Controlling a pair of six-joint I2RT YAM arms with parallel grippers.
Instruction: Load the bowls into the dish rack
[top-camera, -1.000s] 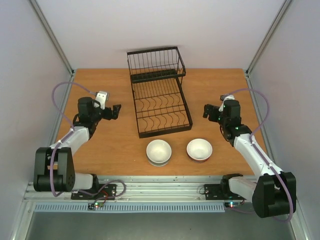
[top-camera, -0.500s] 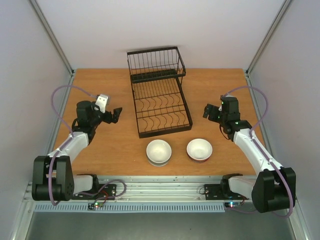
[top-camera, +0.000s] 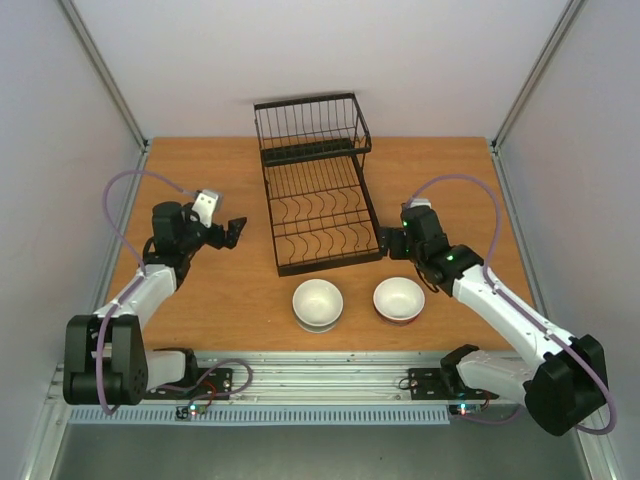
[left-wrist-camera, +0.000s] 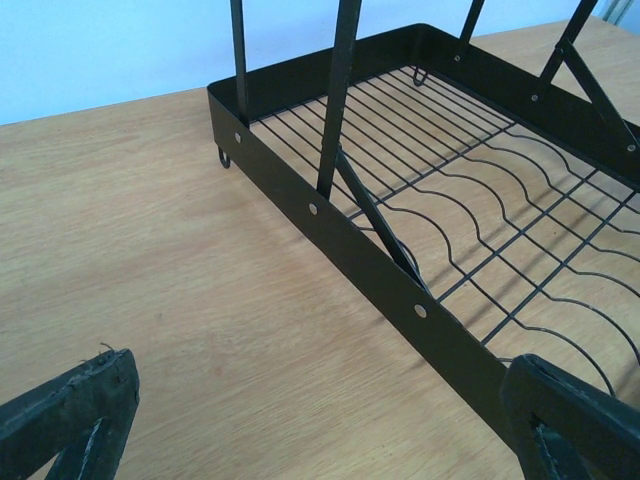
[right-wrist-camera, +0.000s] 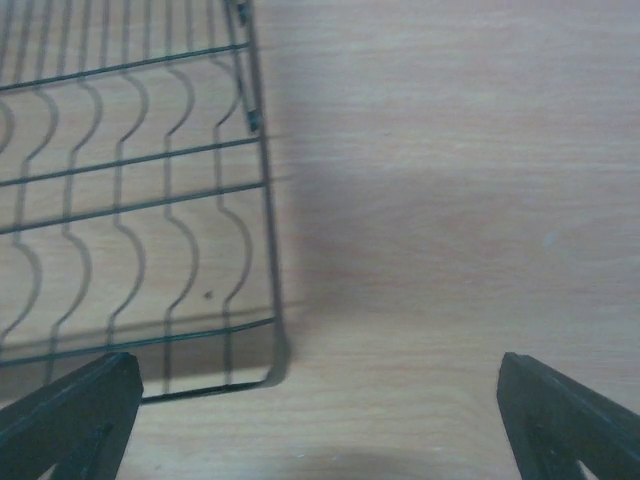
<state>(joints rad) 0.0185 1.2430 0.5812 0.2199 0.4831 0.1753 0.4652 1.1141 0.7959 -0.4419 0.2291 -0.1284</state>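
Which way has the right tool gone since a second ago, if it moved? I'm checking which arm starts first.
Yes. The right tool has swung left across the table, from well clear of the dish rack to just beside the rack's near right corner, jaws open.

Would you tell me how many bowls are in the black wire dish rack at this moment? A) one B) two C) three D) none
D: the black wire dish rack is bare, and both white-lined bowls, one cream and one dark red, sit on the wooden table in front of it.

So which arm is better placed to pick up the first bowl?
Right, probably. Its open end effector hangs just behind the dark red bowl; the left end effector sits farther from both bowls, beside the dish rack.
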